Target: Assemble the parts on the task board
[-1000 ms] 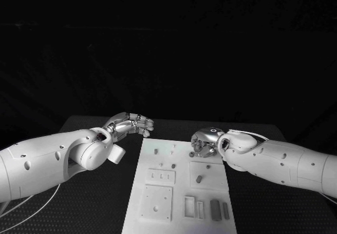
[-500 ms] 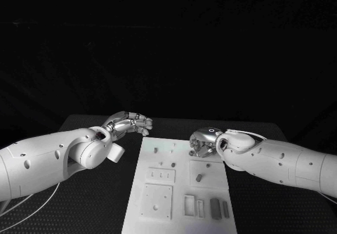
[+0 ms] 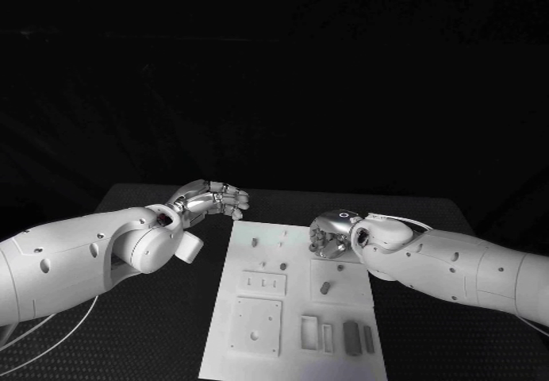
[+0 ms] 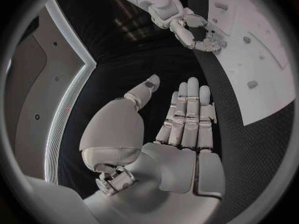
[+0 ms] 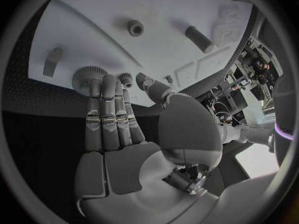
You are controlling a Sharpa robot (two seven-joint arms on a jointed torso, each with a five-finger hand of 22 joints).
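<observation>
Right hand (image 3: 331,233) hangs over the far right part of the task board (image 3: 263,337), which lies in the middle of the black table (image 3: 160,333). In its wrist view the fingers (image 5: 106,117) lie straight and side by side, their tips at a small knurled round part (image 5: 87,75) near the board's edge; whether they touch it I cannot tell, and nothing sits in the palm. Beyond them on the board stand a small ring-shaped part (image 5: 135,28) and a dark peg (image 5: 199,39) (the peg lies tilted). Left hand (image 3: 210,199) hovers off the board's far left corner, over the table. Its wrist view shows the fingers (image 4: 187,119) extended together with the thumb apart, holding nothing. Near the board's close edge lie slim dark bar parts (image 3: 351,339).
</observation>
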